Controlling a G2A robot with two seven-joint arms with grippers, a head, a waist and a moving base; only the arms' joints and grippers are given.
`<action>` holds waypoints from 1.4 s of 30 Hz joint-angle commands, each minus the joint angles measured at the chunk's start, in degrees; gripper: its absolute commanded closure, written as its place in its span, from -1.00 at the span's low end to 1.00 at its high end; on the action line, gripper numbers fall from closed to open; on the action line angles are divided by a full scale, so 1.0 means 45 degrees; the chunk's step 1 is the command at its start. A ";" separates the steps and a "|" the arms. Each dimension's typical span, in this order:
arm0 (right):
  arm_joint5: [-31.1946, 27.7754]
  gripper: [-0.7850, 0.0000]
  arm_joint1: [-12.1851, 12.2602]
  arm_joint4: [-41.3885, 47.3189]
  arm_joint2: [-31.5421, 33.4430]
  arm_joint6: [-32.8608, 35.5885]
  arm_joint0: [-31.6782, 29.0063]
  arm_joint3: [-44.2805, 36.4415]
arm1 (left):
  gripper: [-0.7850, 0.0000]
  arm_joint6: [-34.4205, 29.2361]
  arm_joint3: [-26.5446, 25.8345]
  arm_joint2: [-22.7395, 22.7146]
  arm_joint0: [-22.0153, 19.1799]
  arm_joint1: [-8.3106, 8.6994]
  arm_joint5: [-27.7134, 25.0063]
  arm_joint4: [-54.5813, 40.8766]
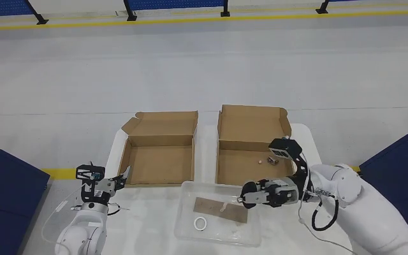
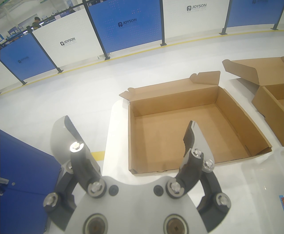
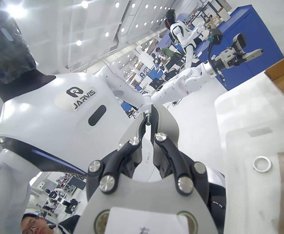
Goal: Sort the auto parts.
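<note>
We are pinching small spring (image 3: 147, 117) in right gripper (image 1: 243, 199) over clear tray (image 1: 180, 213); left gripper (image 2: 129, 121) gaping. We are favouring firm pinch, low release into right box (image 1: 242, 172).

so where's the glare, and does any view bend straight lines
left wrist view: the yellow floor line bows, a wide-lens bend, and a bolt on the left jaws glints hard; right wrist view: ceiling lamps bloom white, and the small part pinched in the right jaws catches light; top view: light is even, and the yellow floor line runs nearly straight.
</note>
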 commanded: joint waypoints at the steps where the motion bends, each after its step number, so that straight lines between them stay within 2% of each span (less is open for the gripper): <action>1: 0.0040 1.00 -0.0032 0.0577 0.0067 0.0227 -0.0005 -0.0153 | -1.00 0.0000 0.0000 0.0000 0.0000 0.0000 0.0000 0.0000; 16: 0.1845 1.00 -0.0666 0.5836 0.0420 0.2326 0.0878 -0.0289 | -1.00 0.0000 0.0000 0.0000 0.0000 0.0000 0.0000 0.0000; 26: 0.2023 1.00 -0.0710 0.5780 0.0458 0.2058 0.0802 -0.0442 | -1.00 0.0000 0.0000 0.0000 0.0000 0.0000 0.0000 0.0000; 42: 0.3619 1.00 -0.1431 0.9305 0.0215 0.2214 0.0603 -0.0800 | -1.00 0.0000 0.0000 0.0000 0.0000 0.0000 0.0000 0.0000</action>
